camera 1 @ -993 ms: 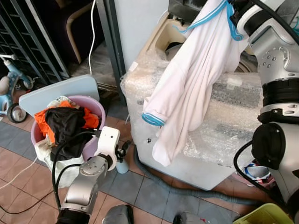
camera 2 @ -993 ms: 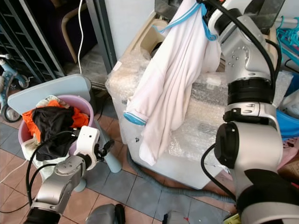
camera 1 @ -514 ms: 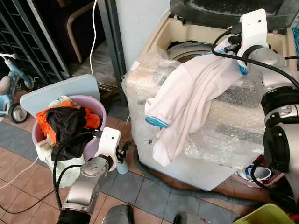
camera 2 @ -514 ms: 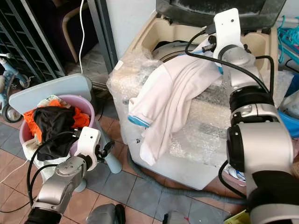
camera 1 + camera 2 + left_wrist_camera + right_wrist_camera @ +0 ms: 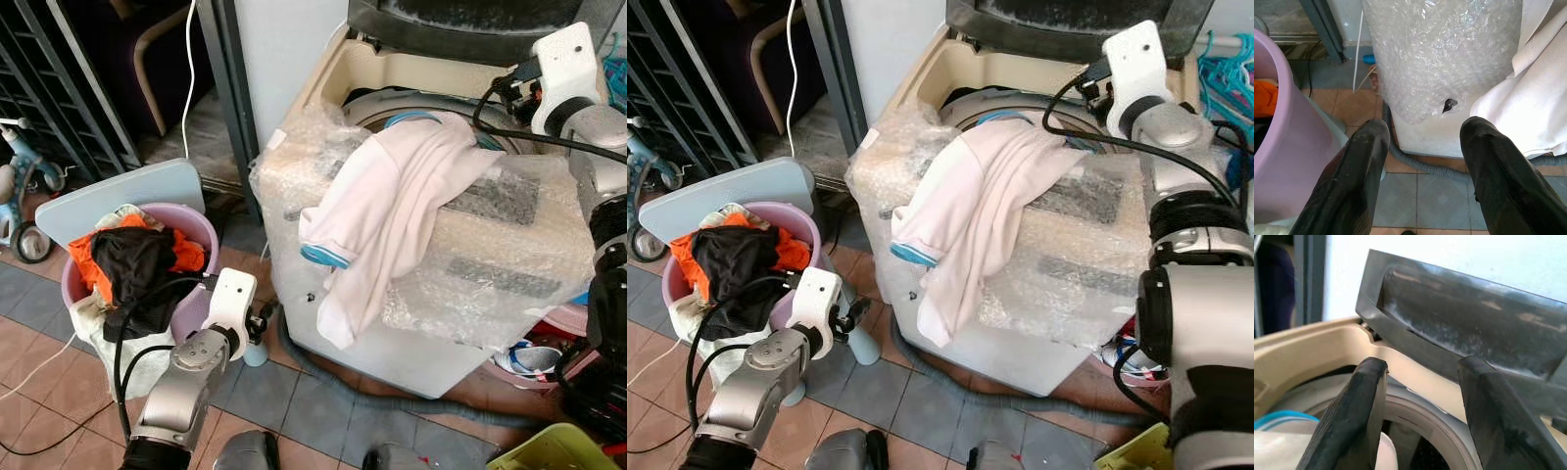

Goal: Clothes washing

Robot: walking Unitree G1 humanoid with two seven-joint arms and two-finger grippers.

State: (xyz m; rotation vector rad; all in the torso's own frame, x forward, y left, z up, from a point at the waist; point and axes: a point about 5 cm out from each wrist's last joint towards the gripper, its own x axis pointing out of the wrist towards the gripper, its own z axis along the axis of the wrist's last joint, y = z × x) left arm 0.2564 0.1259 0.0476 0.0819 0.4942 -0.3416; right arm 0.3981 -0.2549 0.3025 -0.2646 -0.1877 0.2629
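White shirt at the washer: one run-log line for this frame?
right gripper: open, above drum | white shirt: released, draped over bubble-wrapped washing machine, collar at drum | left gripper: open, idle by purple laundry basket

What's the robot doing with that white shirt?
The robot is loading laundry. A white shirt with blue trim lies draped over the edge of the bubble-wrapped top-loading washing machine, its collar at the drum opening and the rest hanging down the front. The right gripper is open above the drum, holding nothing. The left gripper hangs open beside the purple laundry basket full of clothes.
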